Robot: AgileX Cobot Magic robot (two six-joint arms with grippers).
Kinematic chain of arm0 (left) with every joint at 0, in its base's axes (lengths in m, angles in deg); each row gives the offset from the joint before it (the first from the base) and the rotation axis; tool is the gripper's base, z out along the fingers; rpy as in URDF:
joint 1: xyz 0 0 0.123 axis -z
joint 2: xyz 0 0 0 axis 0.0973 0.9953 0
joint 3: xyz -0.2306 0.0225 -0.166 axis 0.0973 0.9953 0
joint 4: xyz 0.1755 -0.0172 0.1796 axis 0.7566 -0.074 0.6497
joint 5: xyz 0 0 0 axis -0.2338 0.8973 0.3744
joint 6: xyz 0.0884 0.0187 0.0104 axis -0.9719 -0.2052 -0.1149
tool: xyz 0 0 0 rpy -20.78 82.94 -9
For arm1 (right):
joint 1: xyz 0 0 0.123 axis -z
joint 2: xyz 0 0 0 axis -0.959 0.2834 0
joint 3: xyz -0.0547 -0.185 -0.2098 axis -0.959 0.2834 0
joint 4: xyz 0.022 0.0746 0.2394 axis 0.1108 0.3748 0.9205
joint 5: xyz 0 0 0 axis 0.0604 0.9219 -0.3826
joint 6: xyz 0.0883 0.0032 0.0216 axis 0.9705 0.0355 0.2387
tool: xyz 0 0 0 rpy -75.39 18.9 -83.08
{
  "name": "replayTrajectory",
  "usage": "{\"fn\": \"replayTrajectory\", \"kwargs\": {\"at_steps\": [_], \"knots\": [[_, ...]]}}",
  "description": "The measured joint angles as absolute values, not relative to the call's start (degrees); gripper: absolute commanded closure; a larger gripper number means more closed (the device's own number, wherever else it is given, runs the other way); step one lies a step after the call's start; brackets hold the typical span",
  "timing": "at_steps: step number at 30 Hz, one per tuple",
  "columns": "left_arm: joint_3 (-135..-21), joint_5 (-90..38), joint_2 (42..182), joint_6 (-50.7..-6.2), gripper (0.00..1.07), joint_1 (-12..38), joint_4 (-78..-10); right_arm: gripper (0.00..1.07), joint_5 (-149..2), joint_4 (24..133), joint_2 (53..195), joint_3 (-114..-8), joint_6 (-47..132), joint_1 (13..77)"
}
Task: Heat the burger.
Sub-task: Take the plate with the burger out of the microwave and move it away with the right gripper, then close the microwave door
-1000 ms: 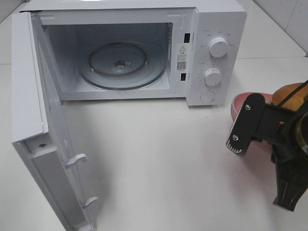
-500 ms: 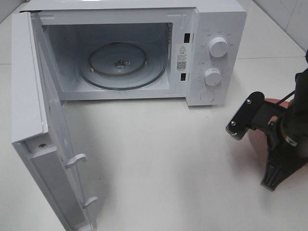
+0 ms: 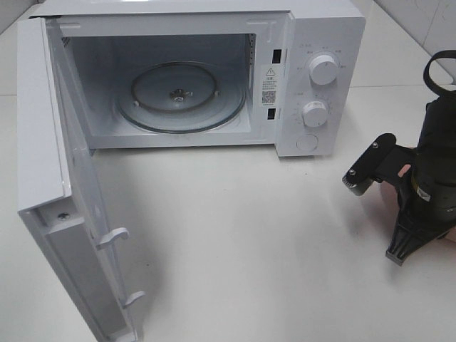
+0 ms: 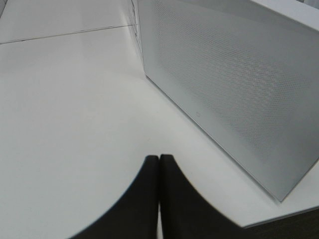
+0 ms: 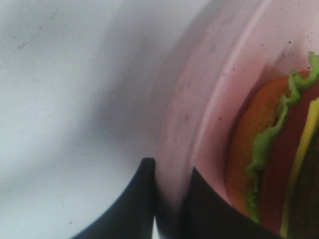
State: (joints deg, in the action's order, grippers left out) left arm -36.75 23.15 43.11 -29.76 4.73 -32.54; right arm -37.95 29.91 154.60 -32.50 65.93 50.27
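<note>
The burger (image 5: 279, 164) lies on a round pink plate (image 5: 209, 99); the right wrist view shows its bun, green lettuce, red tomato and yellow cheese. My right gripper (image 5: 169, 169) has its two dark fingers shut on the plate's rim, with the burger just beyond them. From the exterior high view, the right gripper (image 3: 400, 246) and its arm cover the plate and hide the burger, right of the microwave (image 3: 320, 78). The microwave's door (image 3: 50, 178) stands wide open, with the glass turntable (image 3: 182, 96) bare. My left gripper (image 4: 159, 164) is shut and holds nothing, beside a perforated white panel (image 4: 234, 84).
The microwave's control panel carries two knobs (image 3: 323, 70) and a round button (image 3: 306, 142). The open door swings out over the left part of the white table (image 3: 242, 235). The left arm does not show in the exterior high view.
My right arm has swung back and slightly right over the plate. The burger's bun, visible a second ago, is now hidden under the arm. The microwave has not changed.
</note>
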Motion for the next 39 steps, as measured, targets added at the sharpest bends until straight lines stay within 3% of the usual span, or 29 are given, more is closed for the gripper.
{"fn": "replayTrajectory", "kwargs": {"at_steps": [6, 8, 9, 11, 12, 13, 19, 30, 36, 39], "knots": [[-36.75, 23.15, 43.11, -29.76, 1.06, 4.73, -32.54, 0.90, -41.05, 33.00, 154.60, -32.61, 65.93, 50.33], [-36.75, 23.15, 43.11, -29.76, 1.06, 4.73, -32.54, 0.70, -43.45, 37.58, 154.66, -32.61, 65.81, 50.33], [-36.75, 23.15, 43.11, -29.76, 1.06, 4.73, -32.54, 0.70, -43.45, 37.58, 154.66, -32.61, 65.81, 50.33], [-36.75, 23.15, 43.11, -29.76, 1.06, 4.73, -32.54, 0.55, -43.39, 38.61, 154.66, -32.61, 65.76, 50.33], [-36.75, 23.15, 43.11, -29.76, 1.06, 4.73, -32.54, 0.55, -43.39, 38.61, 154.66, -32.61, 65.76, 50.33], [-36.75, 23.15, 43.11, -29.76, 1.06, 4.73, -32.54, 0.48, -42.88, 38.84, 154.66, -32.61, 65.81, 50.33], [-36.75, 23.15, 43.11, -29.76, 1.06, 4.73, -32.54, 0.42, -41.45, 41.48, 154.49, -33.47, 67.65, 50.33], [-36.75, 23.15, 43.11, -29.76, 1.06, 4.73, -32.54, 0.30, -27.52, 61.30, 151.62, -46.02, 63.52, 50.33], [-36.75, 23.15, 43.11, -29.76, 1.06, 4.73, -32.54, 0.31, -21.05, 67.84, 151.62, -51.46, 58.71, 50.90], [-36.75, 23.15, 43.11, -29.76, 1.06, 4.73, -32.54, 0.31, -18.13, 72.99, 151.51, -55.47, 56.07, 54.57]]}}
